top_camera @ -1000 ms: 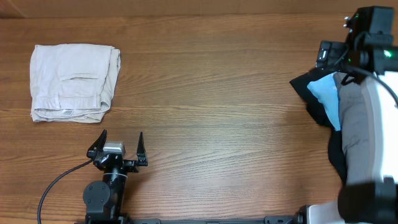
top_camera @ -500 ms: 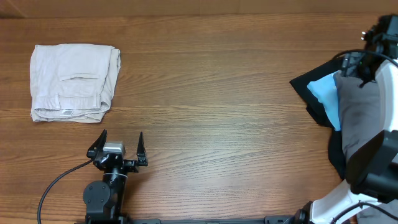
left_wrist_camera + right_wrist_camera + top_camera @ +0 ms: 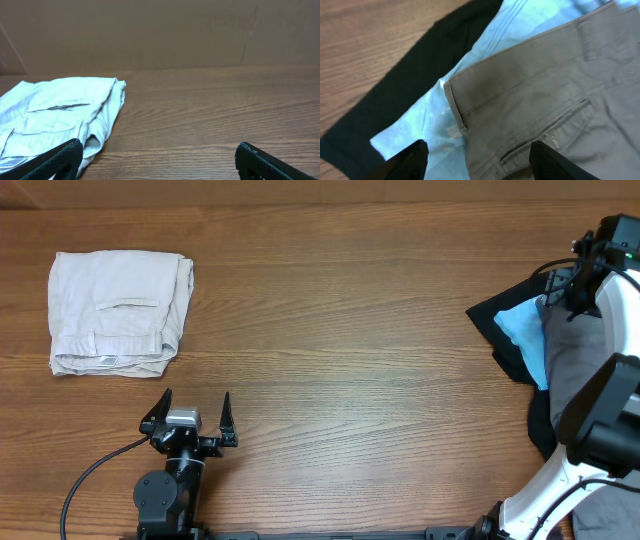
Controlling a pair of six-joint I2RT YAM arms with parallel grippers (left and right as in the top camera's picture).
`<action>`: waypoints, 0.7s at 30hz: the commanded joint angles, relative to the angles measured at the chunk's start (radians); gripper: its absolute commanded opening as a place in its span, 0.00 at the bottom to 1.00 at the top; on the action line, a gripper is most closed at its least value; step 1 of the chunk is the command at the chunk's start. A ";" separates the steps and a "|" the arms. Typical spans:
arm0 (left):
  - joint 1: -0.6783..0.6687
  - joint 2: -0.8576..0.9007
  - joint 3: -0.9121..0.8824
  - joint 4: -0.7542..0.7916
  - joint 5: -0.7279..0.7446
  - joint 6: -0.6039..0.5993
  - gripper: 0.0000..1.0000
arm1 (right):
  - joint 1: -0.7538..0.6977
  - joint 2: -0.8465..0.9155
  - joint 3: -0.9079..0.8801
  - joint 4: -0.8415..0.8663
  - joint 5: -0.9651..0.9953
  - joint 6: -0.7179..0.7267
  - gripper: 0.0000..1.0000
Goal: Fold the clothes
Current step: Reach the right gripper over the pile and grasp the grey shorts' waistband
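The clothes lie in two places. Folded beige shorts [image 3: 118, 310] rest at the far left, also seen in the left wrist view [image 3: 55, 115]. At the right edge is a pile: a black garment [image 3: 500, 330] underneath, a light-blue T-shirt [image 3: 525, 340] on it, grey shorts [image 3: 572, 370] on top. My right gripper [image 3: 578, 290] hangs low over the pile's far end. Its jaws stand apart, one over the blue T-shirt [image 3: 425, 125], the other over the grey shorts [image 3: 545, 90] beside the slit pocket, gripper [image 3: 477, 160] holding nothing. My left gripper [image 3: 190, 415] stands open near the front edge.
Bare wooden table [image 3: 340, 330] stretches between the beige shorts and the pile. The left arm's wrist and cable [image 3: 90, 480] sit at the front left. In the left wrist view a brown wall [image 3: 160, 35] rises behind the table.
The right arm has swung and lowered its gripper onto the far end of the pile, and its jaws have narrowed somewhat. The left arm and the beige shorts have not moved.
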 commanded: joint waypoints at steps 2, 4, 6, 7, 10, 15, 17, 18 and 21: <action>-0.006 -0.011 -0.006 0.002 -0.007 0.019 1.00 | 0.005 0.048 0.018 0.008 -0.009 -0.005 0.69; -0.006 -0.011 -0.006 0.002 -0.007 0.019 1.00 | 0.005 0.062 0.018 0.002 -0.009 -0.005 0.69; -0.006 -0.011 -0.006 0.002 -0.007 0.019 1.00 | 0.005 0.072 0.018 -0.001 -0.009 -0.005 0.69; -0.006 -0.011 -0.006 0.002 -0.007 0.019 1.00 | 0.005 0.079 0.018 0.003 -0.008 -0.005 0.69; -0.006 -0.011 -0.006 0.002 -0.007 0.019 1.00 | 0.005 0.098 0.018 0.004 -0.008 -0.005 0.69; -0.006 -0.011 -0.006 0.002 -0.007 0.019 1.00 | 0.005 0.125 0.011 -0.001 -0.008 -0.005 0.71; -0.006 -0.011 -0.006 0.002 -0.007 0.019 1.00 | 0.004 0.131 0.011 0.012 -0.008 -0.005 0.71; -0.006 -0.011 -0.006 0.002 -0.007 0.019 1.00 | 0.004 0.134 0.010 0.016 -0.008 -0.005 0.70; -0.006 -0.011 -0.006 0.002 -0.007 0.019 1.00 | 0.004 0.138 0.003 0.036 -0.008 -0.005 0.70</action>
